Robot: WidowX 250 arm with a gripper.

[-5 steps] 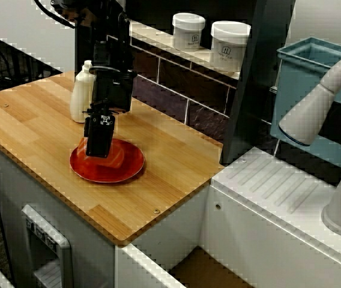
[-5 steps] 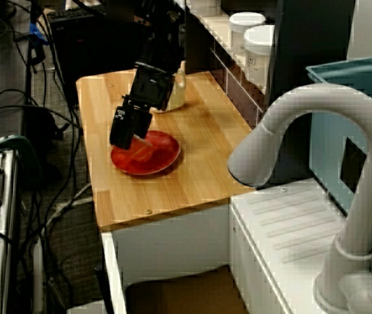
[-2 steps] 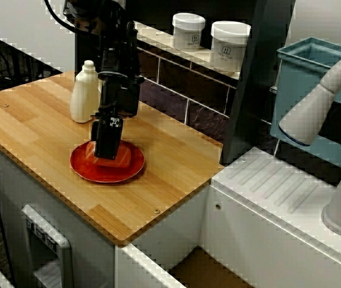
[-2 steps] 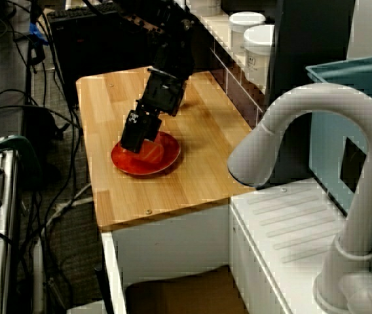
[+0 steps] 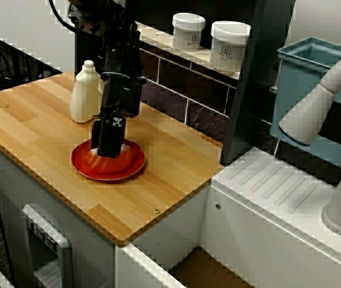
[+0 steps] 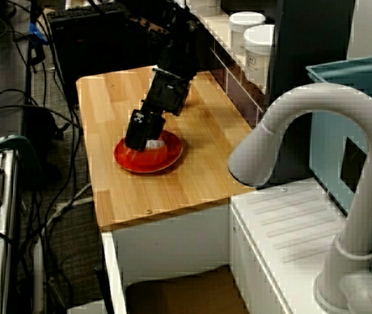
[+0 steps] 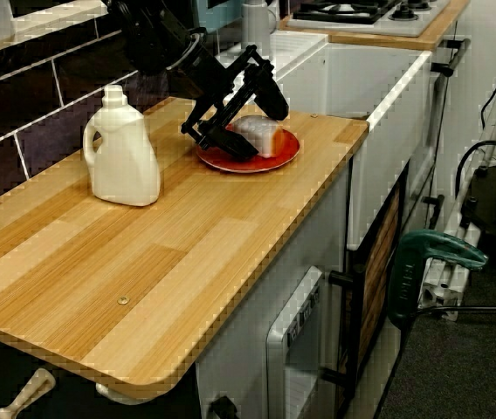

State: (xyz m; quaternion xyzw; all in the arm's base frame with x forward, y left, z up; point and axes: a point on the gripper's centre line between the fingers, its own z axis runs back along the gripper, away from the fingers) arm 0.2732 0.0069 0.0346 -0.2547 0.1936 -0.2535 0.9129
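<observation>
the tool (image 5: 108, 152) partly hides the pale block (image 7: 265, 138) in sink-side views.

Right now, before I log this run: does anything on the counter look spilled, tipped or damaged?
Nothing stands out. The red plate lies flat on the counter, a pale block sits on it between the fingers, the white jug stands upright; no spill.

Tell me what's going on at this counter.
A black robot arm leans down over a red plate on the wooden counter. Its gripper is open, with one finger on either side of a pale block lying on the plate. Whether they touch it is unclear. A white jug stands upright nearby, apart from the plate.
</observation>
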